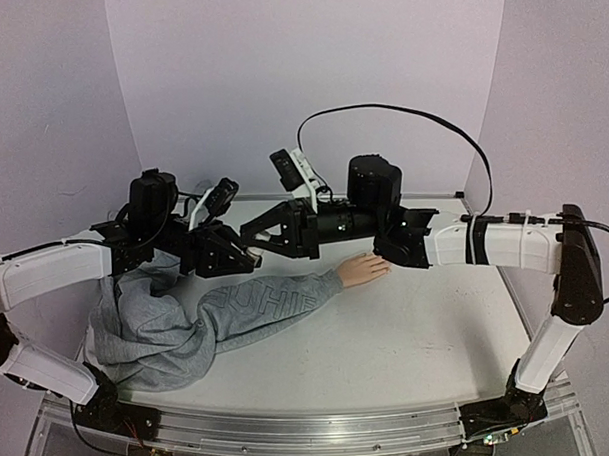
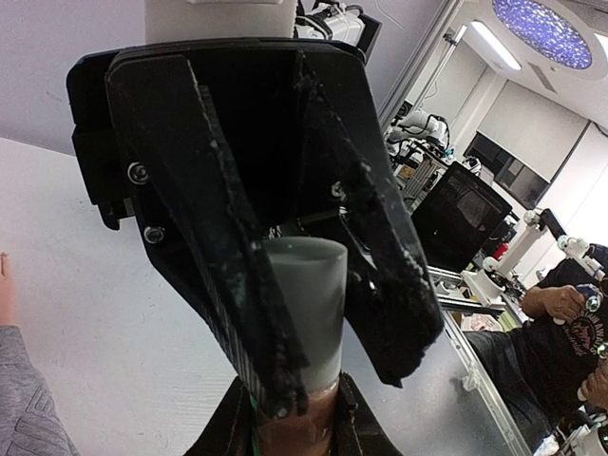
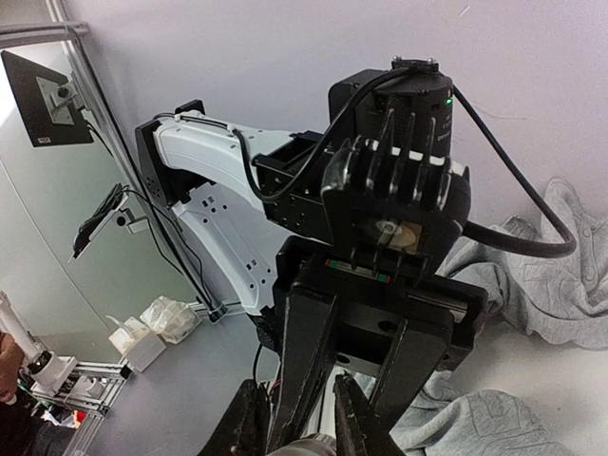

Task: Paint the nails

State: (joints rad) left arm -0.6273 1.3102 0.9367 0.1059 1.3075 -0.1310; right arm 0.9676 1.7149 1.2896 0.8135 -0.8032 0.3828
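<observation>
Counter [image 1: 408, 334]: white and enclosed by pale walls. You see both arm bases at its near edge.

Left arm [image 1: 56, 272] and right arm [image 1: 495, 243]: each reaches inward. They meet tip to tip in the air above the rear left part of the counter.

Grey sweatshirt [image 1: 168, 333]: it lies bunched at the left of the counter, under your left arm. One sleeve stretches to the right across the middle.

Left claw [image 2: 337, 380]: its fingers are clamped together on a small pale bottle [image 2: 306, 304]. They grip the brownish-pink end on both sides.

Right claw [image 3: 304, 429]: it faces the left claw head-on. Its fingers are drawn in tight on the pale grey end of the same bottle. From the left wrist you see those black fingertips flanking that end just above the left claw's tips. So you have both claws on the bottle at once, and it hangs clear of the counter.

Mannequin hand [image 1: 364, 270]: peach, and it pokes out of the sleeve end. It lies flat on the counter directly beneath your right arm's wrist. It is well to the right of the two claws and lower down. Nothing touches it.

Nails [image 1: 385, 267]: they sit at the fingertips on the right end of that hand, pointing toward the right wall. They are too small for you to tell one from another.
</observation>
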